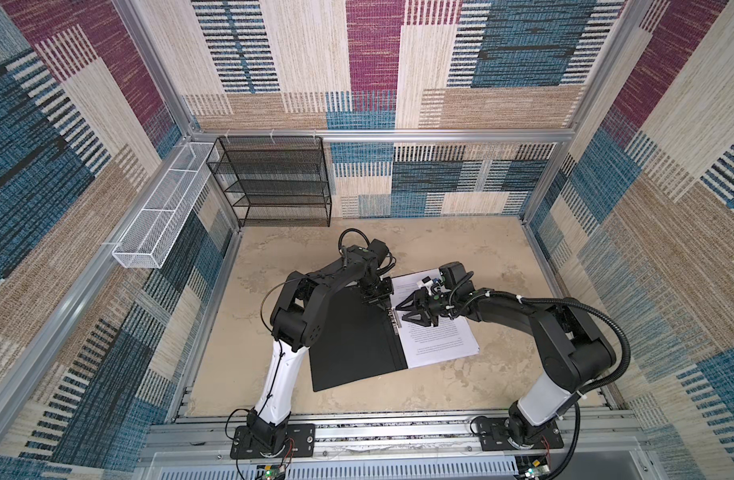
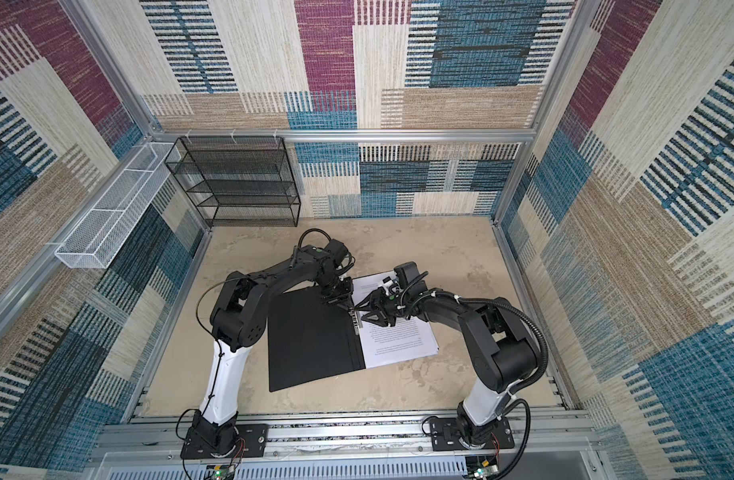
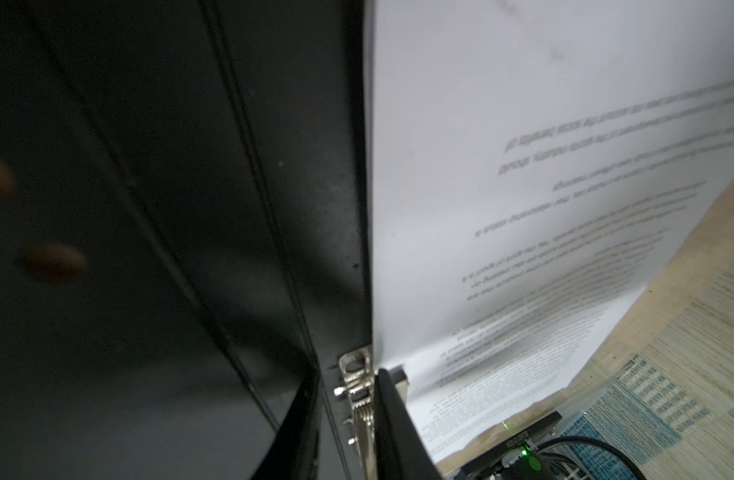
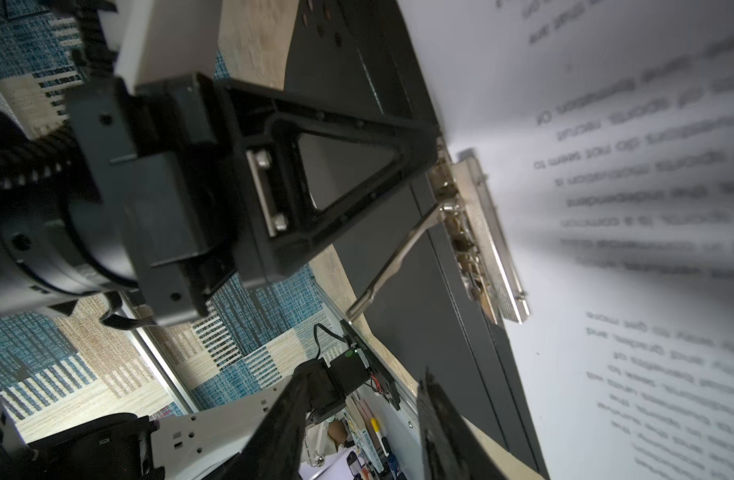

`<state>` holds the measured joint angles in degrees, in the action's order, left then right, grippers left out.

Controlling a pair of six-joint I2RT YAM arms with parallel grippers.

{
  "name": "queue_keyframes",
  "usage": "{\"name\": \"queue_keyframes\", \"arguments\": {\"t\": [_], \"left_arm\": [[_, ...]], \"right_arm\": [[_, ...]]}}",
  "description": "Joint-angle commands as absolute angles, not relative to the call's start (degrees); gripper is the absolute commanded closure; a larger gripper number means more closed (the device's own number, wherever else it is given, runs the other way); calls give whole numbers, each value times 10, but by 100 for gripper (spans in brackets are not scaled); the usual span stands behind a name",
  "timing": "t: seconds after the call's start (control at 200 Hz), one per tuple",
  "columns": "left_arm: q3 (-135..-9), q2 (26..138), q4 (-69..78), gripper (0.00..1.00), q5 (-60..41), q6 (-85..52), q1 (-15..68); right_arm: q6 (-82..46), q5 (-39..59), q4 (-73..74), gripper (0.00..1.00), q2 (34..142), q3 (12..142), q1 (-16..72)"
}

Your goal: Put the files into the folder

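1. Where we're at, I reckon: the files (image 1: 440, 336) already lie on the open folder (image 1: 348, 340), on the half under my right gripper (image 1: 397, 314); their edge sits at the metal clip (image 4: 494, 241) on the spine, so this looks like the clamping step.
2. Left gripper (image 3: 348, 374): jaws down to a slim gap with the clip's end between them; can't tell if it's pinching or just straddling.
3. Right gripper: jaws partly apart, nothing in them; the clip's lever (image 4: 398, 257) sticks up just ahead of its tips.
4. Next move, my guess: push that lever flat without dragging the sheets off the spine; then the black cover beside the left gripper has to flip over the stack.
5. In the way: mostly the two grippers crowding each other at the clip; the wire rack (image 1: 274, 183) and white basket (image 1: 162, 216) sit well beyond both hands, no bother.
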<state>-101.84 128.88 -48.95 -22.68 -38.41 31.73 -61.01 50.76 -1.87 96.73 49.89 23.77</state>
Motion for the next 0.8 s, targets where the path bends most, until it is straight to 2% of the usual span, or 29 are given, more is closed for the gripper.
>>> {"name": "queue_keyframes", "arguments": {"t": [0.0, 0.301, 0.661, 0.796], "left_arm": [[-1025, 1293, -502, 78, -214, -383, 314], [-1027, 1299, -502, 88, -234, -388, 311], [-1049, 1306, -501, 89, -250, -388, 313], [-1042, 1308, -502, 93, -247, -392, 314]], "right_arm": [[-624, 523, -6, 55, 974, 513, 238], [-617, 513, -21, 57, 985, 532, 239], [-613, 516, -13, 57, 991, 532, 240], [-610, 518, -10, 57, 992, 529, 240]]}}
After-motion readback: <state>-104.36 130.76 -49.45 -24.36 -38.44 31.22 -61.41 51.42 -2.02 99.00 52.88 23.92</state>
